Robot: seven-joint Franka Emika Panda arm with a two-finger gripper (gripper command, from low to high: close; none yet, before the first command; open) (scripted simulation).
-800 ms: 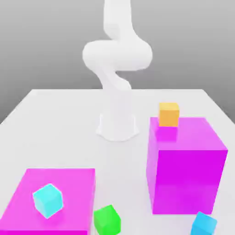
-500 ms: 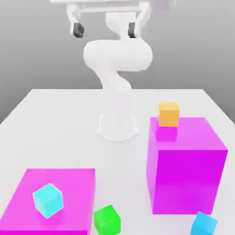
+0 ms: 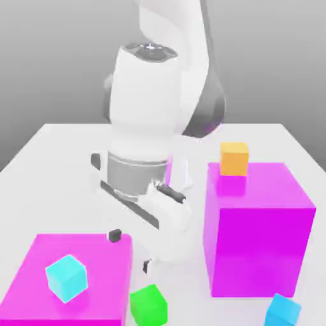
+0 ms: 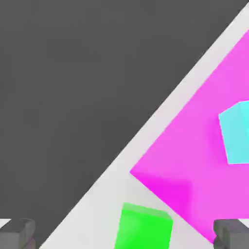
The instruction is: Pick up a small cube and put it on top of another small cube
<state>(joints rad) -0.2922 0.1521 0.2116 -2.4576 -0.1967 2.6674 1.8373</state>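
We see no containers on the white surface (image 3: 57,159); instead, two magenta blocks carry cubes. The tall magenta block (image 3: 258,229) on the exterior view's right bears the small orange cube (image 3: 234,158) at its far left corner. The low magenta block (image 3: 70,274) at the near left carries the cyan cube (image 3: 65,277), which sits tilted on its top face.

The small green cube (image 3: 149,305) rests on the surface at the near edge, just beside the low block's right side and between the two magenta blocks. A blue cube (image 3: 282,311) lies at the near right, just in front of the tall block.

The white arm (image 3: 153,127) leans forward over the middle of the scene, its gripper (image 3: 130,249) pointing down above the green cube. Its fingers (image 3: 114,235) stand wide apart and hold nothing; one dark tip hangs over the low block's far right corner. In the hand view the green cube (image 4: 144,227) lies between the two finger tips (image 4: 17,233).
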